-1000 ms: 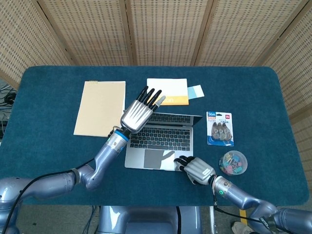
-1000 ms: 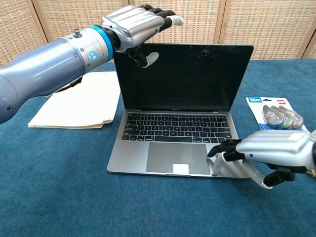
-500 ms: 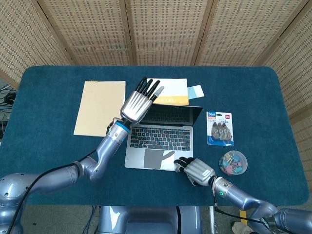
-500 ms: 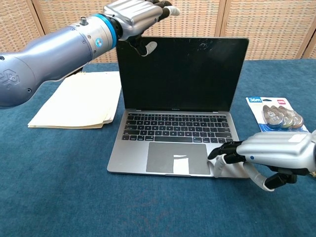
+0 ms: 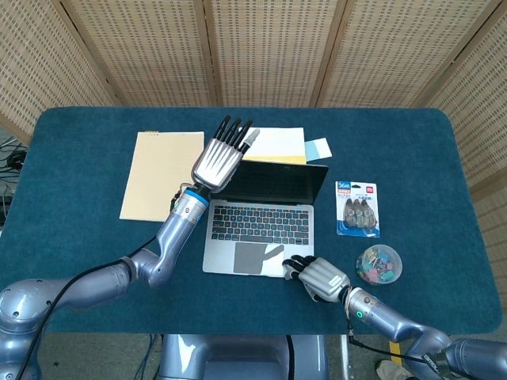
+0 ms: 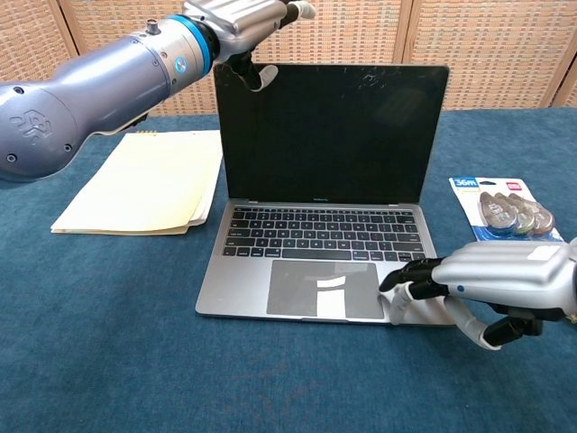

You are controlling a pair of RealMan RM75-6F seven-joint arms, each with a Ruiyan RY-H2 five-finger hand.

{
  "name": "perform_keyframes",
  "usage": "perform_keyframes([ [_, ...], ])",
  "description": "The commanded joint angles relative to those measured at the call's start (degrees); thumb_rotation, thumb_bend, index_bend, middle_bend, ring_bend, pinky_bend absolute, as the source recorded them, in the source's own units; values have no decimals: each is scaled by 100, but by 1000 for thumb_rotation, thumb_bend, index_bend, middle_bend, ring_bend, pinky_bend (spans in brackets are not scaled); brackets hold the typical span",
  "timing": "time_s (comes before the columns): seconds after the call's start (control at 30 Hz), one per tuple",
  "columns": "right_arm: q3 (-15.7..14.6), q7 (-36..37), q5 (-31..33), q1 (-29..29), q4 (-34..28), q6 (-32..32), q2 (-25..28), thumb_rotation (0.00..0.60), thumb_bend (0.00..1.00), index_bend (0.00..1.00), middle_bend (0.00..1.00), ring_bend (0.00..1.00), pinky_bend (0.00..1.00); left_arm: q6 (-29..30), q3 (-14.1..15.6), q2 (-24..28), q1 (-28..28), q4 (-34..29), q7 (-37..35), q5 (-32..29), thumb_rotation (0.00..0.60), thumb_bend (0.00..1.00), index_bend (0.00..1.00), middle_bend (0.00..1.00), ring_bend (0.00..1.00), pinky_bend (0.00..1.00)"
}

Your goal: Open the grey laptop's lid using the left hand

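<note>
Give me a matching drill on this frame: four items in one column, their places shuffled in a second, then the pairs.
Items:
1. left hand
2. right hand
3. yellow folder
4. correction tape pack

Places:
A. on the table right of the laptop
B. at the lid's top left corner
C. on the table left of the laptop
D. on the base's front right corner

Pairs: 1-B, 2-D, 3-C, 4-A
</note>
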Motion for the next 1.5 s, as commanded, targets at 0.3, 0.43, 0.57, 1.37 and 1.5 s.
perform_keyframes([
  [0.3, -2, -33, 28, -27, -38, 118, 10, 600, 1000, 223, 88, 60, 202, 174, 114, 181, 62, -308, -33, -48, 600, 530, 0, 0, 0, 0],
  [0.43, 8, -30, -10, -50, -113, 231, 56, 600, 1000, 223, 88, 60, 203, 278, 162, 380, 138, -610, -84, 28, 600, 530, 0, 0, 0, 0],
  [0.57, 29, -19, -60, -81, -272, 380, 154, 600, 1000, 223, 88, 60, 203, 373, 237, 602, 257, -948, -109, 57, 600, 530, 0, 0, 0, 0],
  [1.37, -93, 1106, -919, -2308, -527, 4649, 1828, 600, 845, 196, 73, 26, 191, 2123, 843, 3109, 2275, -3885, -2270, 1527, 600, 1, 0, 0, 0, 0],
  [1.5, 73, 1493, -556, -2828, -165, 5367, 1639, 600, 437, 157, 26, 0, 105, 2738, 1170, 3586, 3051, -4282, -2703, 1607, 600, 0, 0, 0, 0, 0],
])
